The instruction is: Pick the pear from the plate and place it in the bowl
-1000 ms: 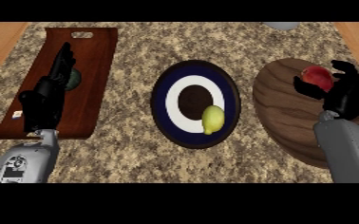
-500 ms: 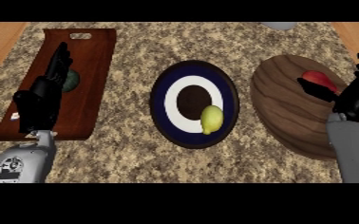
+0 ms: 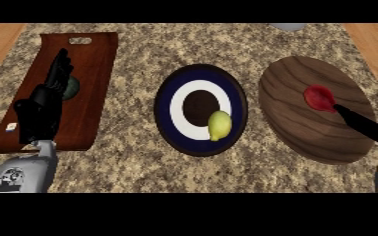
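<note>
A yellow-green fruit (image 3: 218,125) lies on the lower right part of the dark blue and white plate (image 3: 165,105) at the counter's middle. To the right stands a brown wooden bowl (image 3: 295,110) with a red fruit (image 3: 320,97) lying inside it. My right hand (image 3: 357,122) shows only as a straight black finger at the right edge, just below and right of the red fruit, its tip right at the fruit's edge. My left hand (image 3: 44,100) rests open at the left, fingers up, holding nothing.
A dark wooden cutting board (image 3: 92,75) lies at the left under my left hand, with a dark round thing (image 3: 71,87) partly hidden behind the fingers. A grey object (image 3: 288,26) peeks in at the top edge.
My right hand has let go of the red fruit and pulled back toward the lower right. The red fruit has settled lower in the bowl. The left hand stays put.
</note>
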You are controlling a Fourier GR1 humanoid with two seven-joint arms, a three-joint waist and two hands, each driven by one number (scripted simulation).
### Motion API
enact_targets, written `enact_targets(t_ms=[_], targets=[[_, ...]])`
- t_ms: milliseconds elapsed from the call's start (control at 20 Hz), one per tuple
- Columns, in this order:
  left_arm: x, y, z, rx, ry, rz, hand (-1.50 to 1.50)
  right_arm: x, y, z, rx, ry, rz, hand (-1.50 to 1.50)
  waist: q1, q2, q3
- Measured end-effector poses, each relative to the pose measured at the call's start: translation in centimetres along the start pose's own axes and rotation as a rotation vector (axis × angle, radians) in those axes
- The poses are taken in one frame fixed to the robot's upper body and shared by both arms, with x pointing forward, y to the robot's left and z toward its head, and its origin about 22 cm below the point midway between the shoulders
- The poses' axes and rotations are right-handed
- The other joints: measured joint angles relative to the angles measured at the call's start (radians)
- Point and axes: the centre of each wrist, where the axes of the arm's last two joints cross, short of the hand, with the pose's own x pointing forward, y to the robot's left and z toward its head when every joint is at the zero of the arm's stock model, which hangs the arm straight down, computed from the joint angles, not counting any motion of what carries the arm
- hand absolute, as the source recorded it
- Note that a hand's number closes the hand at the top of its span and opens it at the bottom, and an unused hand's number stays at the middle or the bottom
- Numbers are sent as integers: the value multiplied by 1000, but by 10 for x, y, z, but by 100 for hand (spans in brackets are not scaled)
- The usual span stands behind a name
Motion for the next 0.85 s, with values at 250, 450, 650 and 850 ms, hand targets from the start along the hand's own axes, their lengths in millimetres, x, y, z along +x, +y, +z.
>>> enact_targets(t_ms=[250, 450, 650, 850], targets=[[3, -5, 2, 2, 6, 1, 0, -8, -48, 36, 35, -21, -96, -150, -3, -1, 0], [7, -5, 8, -3, -7, 0, 0, -17, -78, 69, 69, -35, -128, -150, 2, 1, 0], [9, 0, 3, -10, -7, -4, 0, -20, -102, 97, 102, -53, -147, -150, 5, 2, 0], [8, -2, -2, -10, -8, 4, 0, -22, -114, 116, 110, -69, -157, -150, 8, 3, 0]])
